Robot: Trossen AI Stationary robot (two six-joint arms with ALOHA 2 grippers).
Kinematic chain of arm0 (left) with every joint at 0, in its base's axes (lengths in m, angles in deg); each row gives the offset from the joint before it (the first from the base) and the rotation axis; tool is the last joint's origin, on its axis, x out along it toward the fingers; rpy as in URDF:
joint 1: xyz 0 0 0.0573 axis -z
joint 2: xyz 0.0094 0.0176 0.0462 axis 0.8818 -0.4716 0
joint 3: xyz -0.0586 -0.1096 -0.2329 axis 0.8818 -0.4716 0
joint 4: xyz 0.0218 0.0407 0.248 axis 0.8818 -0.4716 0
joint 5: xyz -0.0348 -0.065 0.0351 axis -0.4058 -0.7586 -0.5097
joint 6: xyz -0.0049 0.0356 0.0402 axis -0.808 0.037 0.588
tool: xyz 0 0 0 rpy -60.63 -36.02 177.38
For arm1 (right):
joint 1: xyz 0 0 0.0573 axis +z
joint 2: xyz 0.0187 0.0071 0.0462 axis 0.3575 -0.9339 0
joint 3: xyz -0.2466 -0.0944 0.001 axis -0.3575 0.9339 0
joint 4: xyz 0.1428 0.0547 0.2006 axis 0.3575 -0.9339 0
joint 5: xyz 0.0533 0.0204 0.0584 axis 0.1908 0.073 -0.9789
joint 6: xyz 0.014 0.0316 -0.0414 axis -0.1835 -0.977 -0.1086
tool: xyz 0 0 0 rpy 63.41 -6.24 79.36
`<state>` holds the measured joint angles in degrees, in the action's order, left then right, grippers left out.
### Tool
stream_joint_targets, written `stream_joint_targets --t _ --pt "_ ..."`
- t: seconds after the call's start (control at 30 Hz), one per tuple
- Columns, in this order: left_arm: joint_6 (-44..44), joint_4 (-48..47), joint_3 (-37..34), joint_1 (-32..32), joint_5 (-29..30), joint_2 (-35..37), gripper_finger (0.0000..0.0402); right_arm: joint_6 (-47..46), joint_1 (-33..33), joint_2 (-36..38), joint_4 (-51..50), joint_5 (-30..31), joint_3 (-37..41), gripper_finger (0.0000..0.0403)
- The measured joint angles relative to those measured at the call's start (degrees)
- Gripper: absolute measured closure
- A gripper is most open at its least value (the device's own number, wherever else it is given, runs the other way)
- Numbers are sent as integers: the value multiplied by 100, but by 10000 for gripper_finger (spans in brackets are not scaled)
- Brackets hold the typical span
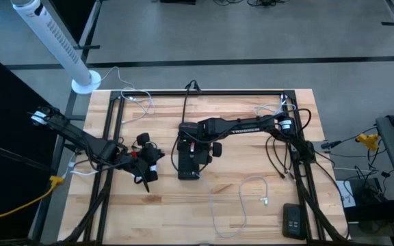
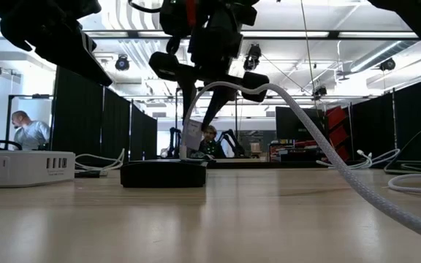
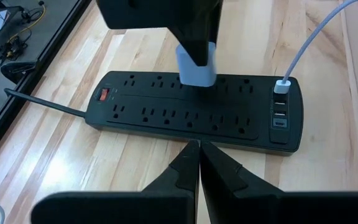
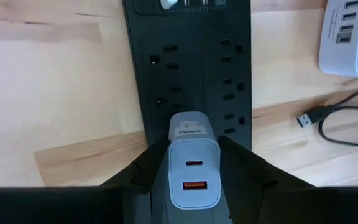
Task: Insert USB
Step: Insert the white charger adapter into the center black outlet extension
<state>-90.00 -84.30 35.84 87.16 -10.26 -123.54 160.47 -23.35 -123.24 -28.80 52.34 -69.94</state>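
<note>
Right wrist view: charger held over the power strip

High view puts the black power strip (image 1: 188,162) near the middle of the tabletop (image 1: 252,212). The right pincer (image 4: 193,171) holds a white charger (image 4: 192,163) between its fingers, just above the strip's outlets; two ports show on the charger's face, one with an orange tongue. From the left wrist view the charger (image 3: 197,63) hangs over the strip's rear outlet row, not seated. A white cable (image 3: 309,43) is plugged into the USB ports at one end of the strip. The left pincer (image 3: 199,163) has its fingers pressed together, holding nothing, near the strip on the side toward the left edge. A white hub (image 2: 22,168) and a loose black USB plug (image 4: 308,118) lie nearby on the tabletop
</note>
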Motion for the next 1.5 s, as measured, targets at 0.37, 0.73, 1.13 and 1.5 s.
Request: stream_joint_targets --t 0.37,0.73,1.13,1.5 --pt "-12 -10 0 0 0 0 402 -34 -49 15 -93 -53 2 295" --pt "-61 -44 0 0 -2 0 402 4 -76 -15 -70 -89 138 295" --pt "-61 -48 -2 0 0 0 402 38 -190 -13 321 -404 361 295" --pt "-163 -34 -2 -1 45 0 402 -6 -452 -37 841 -741 444 295"
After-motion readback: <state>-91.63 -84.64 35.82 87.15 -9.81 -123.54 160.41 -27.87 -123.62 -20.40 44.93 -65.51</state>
